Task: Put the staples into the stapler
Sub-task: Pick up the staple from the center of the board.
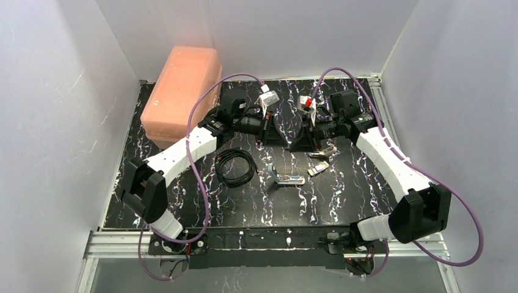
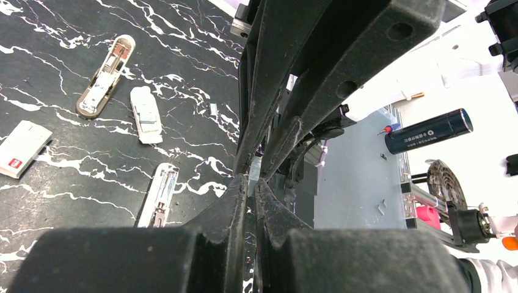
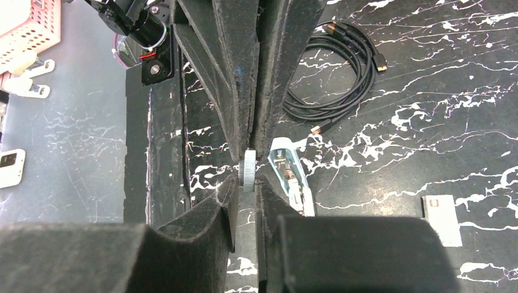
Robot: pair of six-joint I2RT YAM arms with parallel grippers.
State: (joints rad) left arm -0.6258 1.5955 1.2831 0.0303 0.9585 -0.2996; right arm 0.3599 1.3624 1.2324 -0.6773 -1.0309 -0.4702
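Right gripper [image 3: 247,182] pinching short silvery ribbed staple strip [image 3: 248,170] over mid-worktop [image 3: 397,122]. Small light-blue plastic stapler [image 3: 292,177] lies just beside. Left gripper [image 2: 251,183] clenched, thin light piece held. Step, I judge: bringing staples over. Next needs lining strip into stapler's channel.

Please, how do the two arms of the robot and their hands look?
The left arm and the right arm have white shells with black, boxy joints. A purple cable loops along each. The left hand and the right hand are matt black, each with two wedge-shaped fingers narrowing toward the tips.
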